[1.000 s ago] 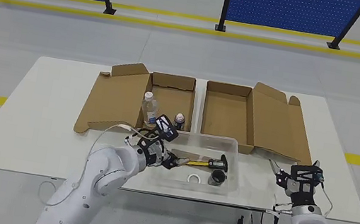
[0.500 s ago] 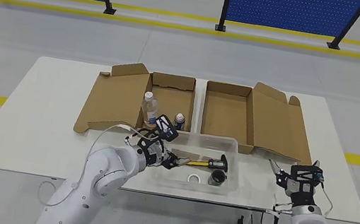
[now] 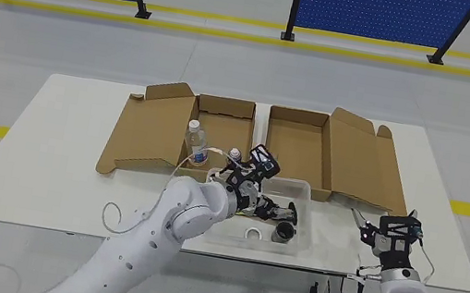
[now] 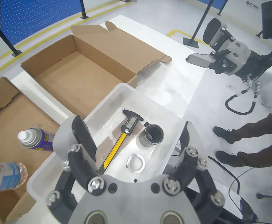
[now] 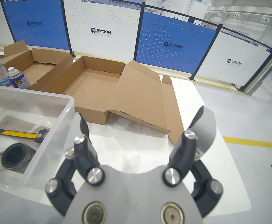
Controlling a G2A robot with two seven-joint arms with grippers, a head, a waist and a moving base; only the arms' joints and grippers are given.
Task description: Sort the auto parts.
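A clear plastic bin (image 3: pixel 305 189) at the table's front holds a yellow-and-black caliper (image 4: pixel 121 139), a black cylindrical sleeve (image 4: pixel 152 134) and a white ring (image 4: pixel 136 163). My left gripper (image 4: pixel 136 136) hangs open above the bin, over the caliper, with nothing between its fingers; in the top view the left gripper (image 3: pixel 257 197) covers the bin's middle. To the right of the bin, my right gripper (image 5: pixel 142 123) stands open and empty over the table's front right, seen from above as the right gripper (image 3: pixel 389 231). A spray can (image 3: pixel 234 157) and a clear bottle (image 3: pixel 196 140) stand in the left cardboard box (image 3: pixel 223 107).
The right cardboard box (image 3: pixel 295 152) lies open with a bare floor, its lid (image 3: pixel 364 159) folded out to the right. The left box's lid (image 3: pixel 148 132) folds out to the left. White tabletop (image 3: pixel 47 152) stretches to the left of the boxes.
My left gripper has swung from the bin's left end, by the caliper's yellow tip, to above the bin's middle. The right arm has not moved.
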